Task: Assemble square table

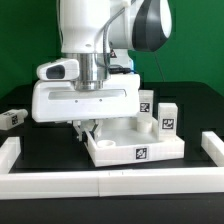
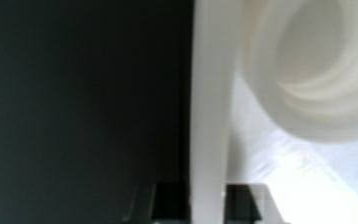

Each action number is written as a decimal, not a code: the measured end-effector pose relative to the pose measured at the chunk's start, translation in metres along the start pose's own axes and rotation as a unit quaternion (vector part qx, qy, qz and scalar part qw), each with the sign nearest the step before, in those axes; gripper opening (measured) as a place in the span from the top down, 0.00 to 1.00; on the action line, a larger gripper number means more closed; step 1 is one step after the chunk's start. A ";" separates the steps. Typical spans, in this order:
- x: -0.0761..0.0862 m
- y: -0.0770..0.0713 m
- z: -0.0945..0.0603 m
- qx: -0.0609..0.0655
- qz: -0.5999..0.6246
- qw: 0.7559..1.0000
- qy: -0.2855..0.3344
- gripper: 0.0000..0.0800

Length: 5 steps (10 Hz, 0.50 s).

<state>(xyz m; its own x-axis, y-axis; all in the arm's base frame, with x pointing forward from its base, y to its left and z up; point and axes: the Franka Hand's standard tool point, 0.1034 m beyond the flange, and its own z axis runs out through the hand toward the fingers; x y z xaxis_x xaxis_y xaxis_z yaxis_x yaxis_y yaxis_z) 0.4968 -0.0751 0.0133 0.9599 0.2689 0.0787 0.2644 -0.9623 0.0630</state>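
- Pinch on a thin wall: the gripper [image 1: 88, 128] is down at the end of the slab [image 1: 135, 148] nearest the exterior view's left; in the wrist view its fingers [image 2: 247, 203] are pressed onto the slab's raised rim [image 2: 208, 100], with only that narrow white edge between them
- The slab, the square table's top, lies flat on the black work surface [image 1: 200, 118], near the front rail [image 1: 110, 180]; its tag faces the exterior camera
- Two legs [image 1: 168, 118] stand upright on the slab's corners on the exterior view's right; both appear to be fitted to it already, so assembly looks to be about half done
- A blurred round white shape beside the rim in the wrist view may be a corner hole; it is too soft to tell
- Risk of slipping: the hold is on a thin, smooth edge, so a quick pull or lift could let the rim slide out of the pads
- Risk of swinging: held at one end only, the slab could pivot when dragged and end up askew
- Risk of collision: a push forward could jam the slab against the rail
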 end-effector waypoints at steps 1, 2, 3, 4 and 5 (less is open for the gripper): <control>0.013 -0.005 -0.001 -0.005 -0.064 0.998 0.002 0.92; 0.035 -0.015 -0.002 -0.012 -0.145 0.989 0.011 0.92; 0.053 -0.025 -0.004 -0.017 -0.205 0.978 0.018 0.92; 0.063 -0.033 -0.007 -0.032 -0.260 0.965 0.018 0.92; 0.061 -0.030 -0.007 -0.035 -0.297 0.954 0.014 0.92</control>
<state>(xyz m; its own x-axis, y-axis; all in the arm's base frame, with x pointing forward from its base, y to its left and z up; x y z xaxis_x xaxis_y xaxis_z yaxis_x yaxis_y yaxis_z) 0.5468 -0.0298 0.0231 0.6391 0.7683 0.0352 0.7537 -0.6348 0.1702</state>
